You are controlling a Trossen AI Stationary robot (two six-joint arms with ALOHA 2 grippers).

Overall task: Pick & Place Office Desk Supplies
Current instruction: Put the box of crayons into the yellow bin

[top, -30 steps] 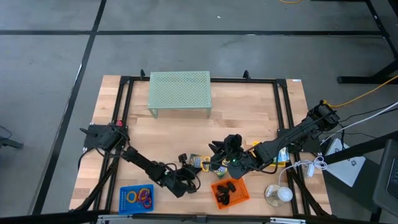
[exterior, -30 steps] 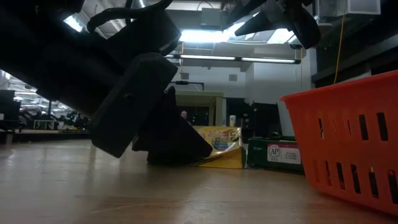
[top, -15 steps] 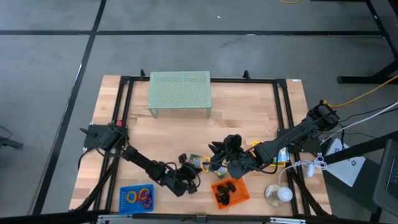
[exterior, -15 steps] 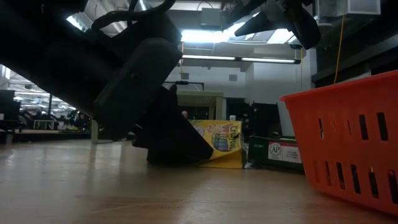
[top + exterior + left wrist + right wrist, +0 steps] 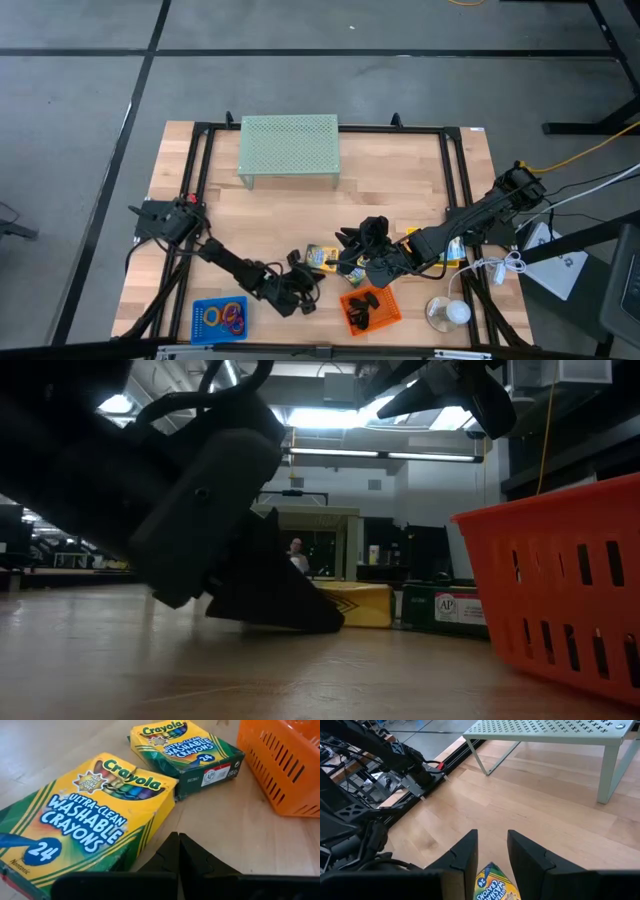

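Left gripper (image 5: 178, 851) lies low over the table, fingers pressed together, tips just beside a flat crayon box (image 5: 87, 815) (second box (image 5: 185, 747) near the orange basket (image 5: 280, 762)); right gripper (image 5: 492, 851) hovers above, part open and empty, above a third crayon box (image 5: 496, 885).

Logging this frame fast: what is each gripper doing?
Left gripper: closed, empty, beside a crayon box.
Right gripper: part open, empty, above another crayon box.

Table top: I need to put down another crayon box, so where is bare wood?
Bare wood lies between the green mesh riser and both arms. The near edge is crowded: blue tray, orange basket, crayon boxes, left tool, right tool.
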